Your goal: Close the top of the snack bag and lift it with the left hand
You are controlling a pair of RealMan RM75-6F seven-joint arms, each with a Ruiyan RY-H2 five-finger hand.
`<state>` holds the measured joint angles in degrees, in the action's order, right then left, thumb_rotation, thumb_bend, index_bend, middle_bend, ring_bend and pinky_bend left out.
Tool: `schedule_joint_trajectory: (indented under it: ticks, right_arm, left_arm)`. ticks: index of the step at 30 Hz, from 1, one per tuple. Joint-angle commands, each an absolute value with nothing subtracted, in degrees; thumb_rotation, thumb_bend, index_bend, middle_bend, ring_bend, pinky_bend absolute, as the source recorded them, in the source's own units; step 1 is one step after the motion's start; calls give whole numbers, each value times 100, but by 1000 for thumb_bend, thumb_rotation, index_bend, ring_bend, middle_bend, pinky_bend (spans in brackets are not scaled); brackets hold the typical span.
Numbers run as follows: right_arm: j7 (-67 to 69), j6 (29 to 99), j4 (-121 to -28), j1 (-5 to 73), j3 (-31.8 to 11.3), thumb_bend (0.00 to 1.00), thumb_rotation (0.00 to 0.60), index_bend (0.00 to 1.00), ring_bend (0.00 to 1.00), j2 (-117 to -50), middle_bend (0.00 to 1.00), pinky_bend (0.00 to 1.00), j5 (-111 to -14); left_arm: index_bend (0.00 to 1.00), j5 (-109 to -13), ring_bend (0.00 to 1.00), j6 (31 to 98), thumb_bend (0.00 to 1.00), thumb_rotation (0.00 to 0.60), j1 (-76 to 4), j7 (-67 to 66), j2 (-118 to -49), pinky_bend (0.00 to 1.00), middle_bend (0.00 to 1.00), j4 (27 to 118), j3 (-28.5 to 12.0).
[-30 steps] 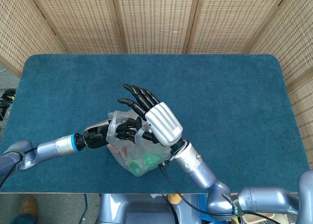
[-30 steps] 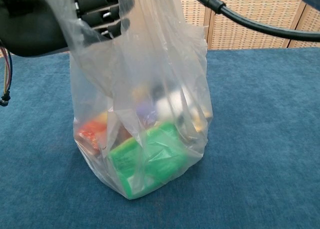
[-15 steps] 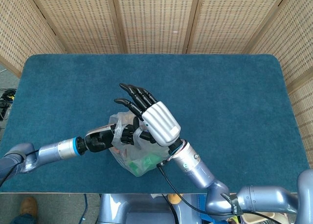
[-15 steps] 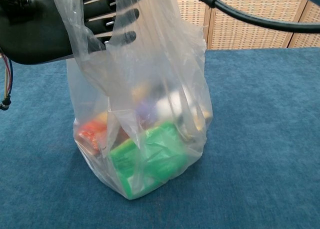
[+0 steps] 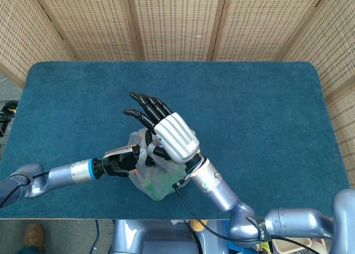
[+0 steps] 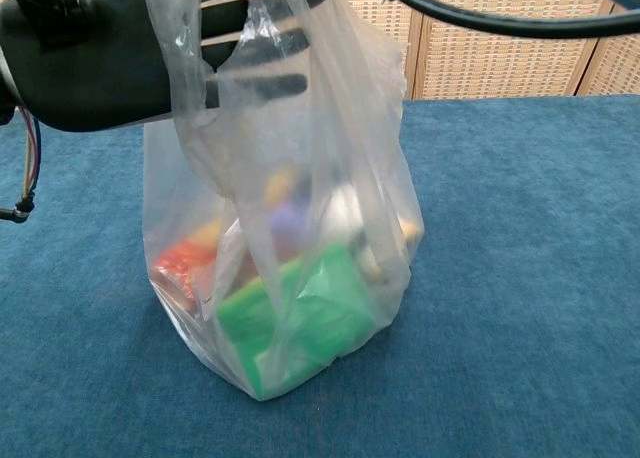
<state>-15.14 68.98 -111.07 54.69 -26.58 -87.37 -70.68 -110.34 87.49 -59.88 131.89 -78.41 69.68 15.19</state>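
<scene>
A clear plastic snack bag (image 6: 300,278) stands on the blue table (image 6: 520,228), with green, red and purple packets inside. My left hand (image 6: 100,58), black, is at the bag's upper left with its fingers (image 6: 265,83) pushed into the gathered plastic of the top, gripping it. From above, the left hand (image 5: 126,158) reaches in from the left to the bag (image 5: 155,183). My right hand (image 5: 169,135), white-backed with black fingers, hovers over the bag's top with fingers spread and holds up its plastic on the thumb. It hides most of the bag's mouth.
The right arm's black cable (image 6: 500,23) crosses the top of the chest view. Wicker panels (image 5: 177,21) wall in the table on the far side and both ends. Bare blue cloth (image 5: 260,110) lies around the bag.
My left hand has pushed further right into the bag's top, drawing the plastic together. The right hand has drifted slightly left and away. The bag's base stays on the table.
</scene>
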Motion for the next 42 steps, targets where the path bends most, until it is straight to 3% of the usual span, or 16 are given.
schedule_joint_trajectory:
  ticks: [1, 24, 32, 42]
  right_arm:
    - [-1575, 6861, -11104, 5521, -2684, 921, 600, 172, 0, -8737, 10, 111, -7031]
    - [-1704, 6765, -11060, 5737, -2814, 919, 600, 172, 0, -8663, 11, 111, -6701]
    - [-1802, 6746, -11110, 5798, -2850, 919, 600, 174, 0, -8573, 11, 111, -6637]
    - [-1714, 6784, -11227, 5756, -2817, 920, 600, 176, 0, -8445, 12, 111, -6649]
  left_arm:
    - [213, -10862, 207, 8520, 113, 452, -6044, 12815, -7787, 172, 194, 7340, 1392]
    - [222, -10456, 207, 7514, 117, 464, -6474, 11441, -7560, 130, 207, 8534, 881]
    - [233, -10089, 210, 7407, 126, 476, -6448, 11206, -7621, 128, 225, 8823, 533]
    - [234, -10030, 210, 7299, 128, 479, -6316, 10798, -7510, 103, 229, 8931, 433]
